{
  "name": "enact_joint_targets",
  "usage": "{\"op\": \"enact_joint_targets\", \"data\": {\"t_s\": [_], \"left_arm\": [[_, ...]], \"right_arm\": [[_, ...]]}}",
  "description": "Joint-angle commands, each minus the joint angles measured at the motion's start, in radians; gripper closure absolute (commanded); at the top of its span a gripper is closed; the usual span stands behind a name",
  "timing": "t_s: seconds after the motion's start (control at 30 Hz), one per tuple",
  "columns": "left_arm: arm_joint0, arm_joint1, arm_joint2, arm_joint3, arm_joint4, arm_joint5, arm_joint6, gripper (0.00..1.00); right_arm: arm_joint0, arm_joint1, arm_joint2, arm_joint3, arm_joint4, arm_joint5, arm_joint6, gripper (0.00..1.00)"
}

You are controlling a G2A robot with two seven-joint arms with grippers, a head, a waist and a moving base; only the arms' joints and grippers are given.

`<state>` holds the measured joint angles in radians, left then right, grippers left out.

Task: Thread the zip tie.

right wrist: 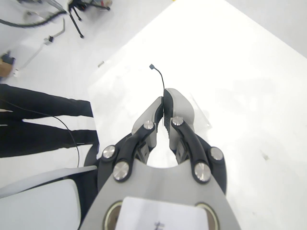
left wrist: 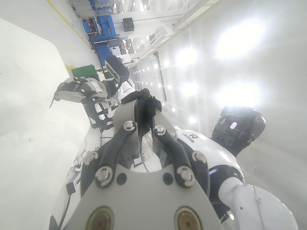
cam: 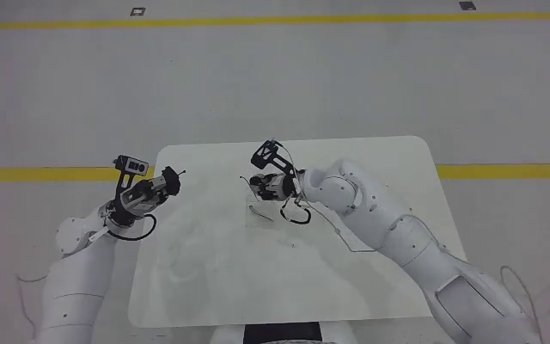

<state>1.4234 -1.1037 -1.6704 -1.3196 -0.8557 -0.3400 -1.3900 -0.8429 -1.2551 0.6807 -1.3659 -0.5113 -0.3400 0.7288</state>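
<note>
Right gripper [right wrist: 163, 96]: pads pressed together, pinching the zip tie [right wrist: 160, 76]. The black strap ran up between the pads, and a short curved length stuck out past the fingertips, ending in the small square head [right wrist: 151, 66], held off the surface. The tail end couldn't be traced.

Left gripper [left wrist: 144, 96]: fingers closed on each other, and I couldn't tell if anything was between them. In the top view it sat at the table's left edge [cam: 170, 181], well apart from the right gripper [cam: 258, 184], which hung over the table's middle.

Step in hand, as judged: bringing tail and head together. To do it well, the right pinch should be firm so the head doesn't swivel, with its slot turned toward the other gripper. The two should meet slowly along the strap's line, because the strap is thin and springy and will flick aside if pushed off-axis. The free length should be short.

A clear plastic piece [right wrist: 202, 118] lay on the table just beside the right gripper.

Table [cam: 344, 275]: white, glossy, rounded corners.

Room: pale grey floor with yellow lines [cam: 258, 20]. Further off were blue shelving [left wrist: 103, 25], a green box [left wrist: 84, 71] and ceiling lights.
</note>
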Motion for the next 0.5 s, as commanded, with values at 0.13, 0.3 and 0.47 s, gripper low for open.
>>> {"op": "enact_joint_targets", "data": {"t_s": [0.13, 0.3, 0.47], "left_arm": [[0.0, 0.0, 0.0, 0.0, 0.0, 0.0, 0.0, 1.0], [0.0, 0.0, 0.0, 0.0, 0.0, 0.0, 0.0, 1.0], [0.0, 0.0, 0.0, 0.0, 0.0, 0.0, 0.0, 1.0]], "right_arm": [[0.001, -0.001, -0.001, 0.001, -0.001, 0.0, 0.002, 1.0], [0.001, -0.001, -0.001, 0.001, -0.001, 0.0, 0.002, 1.0], [-0.027, -0.002, 0.024, -0.016, 0.057, 0.0, -0.071, 1.0]]}}
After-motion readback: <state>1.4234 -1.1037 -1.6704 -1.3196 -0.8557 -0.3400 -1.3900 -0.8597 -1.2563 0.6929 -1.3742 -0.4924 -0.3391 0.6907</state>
